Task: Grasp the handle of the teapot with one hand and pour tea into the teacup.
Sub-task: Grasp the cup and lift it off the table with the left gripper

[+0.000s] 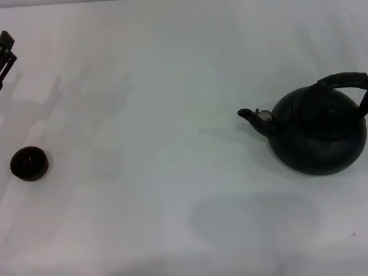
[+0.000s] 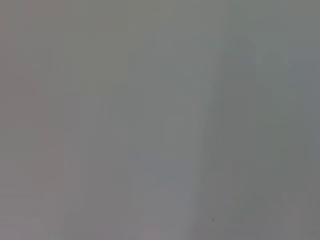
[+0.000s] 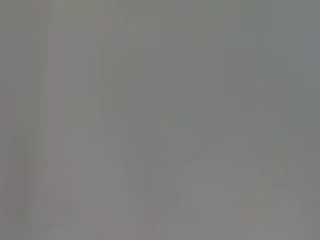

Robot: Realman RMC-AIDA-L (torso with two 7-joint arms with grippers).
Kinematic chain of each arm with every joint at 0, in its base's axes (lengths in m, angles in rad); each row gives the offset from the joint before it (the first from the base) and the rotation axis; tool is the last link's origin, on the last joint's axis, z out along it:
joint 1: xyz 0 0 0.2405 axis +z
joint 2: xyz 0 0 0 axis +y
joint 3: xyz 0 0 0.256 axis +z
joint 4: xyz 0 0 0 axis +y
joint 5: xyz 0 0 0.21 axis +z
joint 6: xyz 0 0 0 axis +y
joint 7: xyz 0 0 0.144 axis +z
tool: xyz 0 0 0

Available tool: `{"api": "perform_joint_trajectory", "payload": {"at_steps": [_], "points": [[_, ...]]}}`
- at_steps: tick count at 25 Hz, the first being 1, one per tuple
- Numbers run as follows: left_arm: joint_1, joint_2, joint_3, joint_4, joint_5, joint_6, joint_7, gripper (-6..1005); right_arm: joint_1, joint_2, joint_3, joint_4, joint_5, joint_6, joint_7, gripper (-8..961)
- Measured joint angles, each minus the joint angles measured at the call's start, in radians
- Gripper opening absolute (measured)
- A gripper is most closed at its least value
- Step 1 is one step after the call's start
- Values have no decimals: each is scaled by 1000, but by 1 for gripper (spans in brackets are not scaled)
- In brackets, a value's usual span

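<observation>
On the white surface [image 1: 173, 175] the teapot [image 1: 318, 138] sat right, teacup [image 1: 29, 163] far left; left pincer [image 1: 0, 60] hovered at the edge (spread open).

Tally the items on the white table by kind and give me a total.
Round matte black teapot with an arched handle: 1
Small round dark teacup: 1
Total: 2
A black clamp-like piece sits at the table's far left edge, not counted.
</observation>
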Motion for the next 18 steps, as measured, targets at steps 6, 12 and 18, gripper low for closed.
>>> {"api": "perform_joint_trajectory", "payload": {"at_steps": [6, 12, 18], "points": [[0, 0, 0, 0, 0, 0, 0, 862, 0, 0, 0, 0, 0, 0, 0, 868], [0, -2, 0, 0, 0, 1, 0, 861, 0, 0, 0, 0, 0, 11, 0, 868], [2, -2, 0, 0, 0, -1, 0, 862, 0, 0, 0, 0, 0, 12, 0, 868]]}}
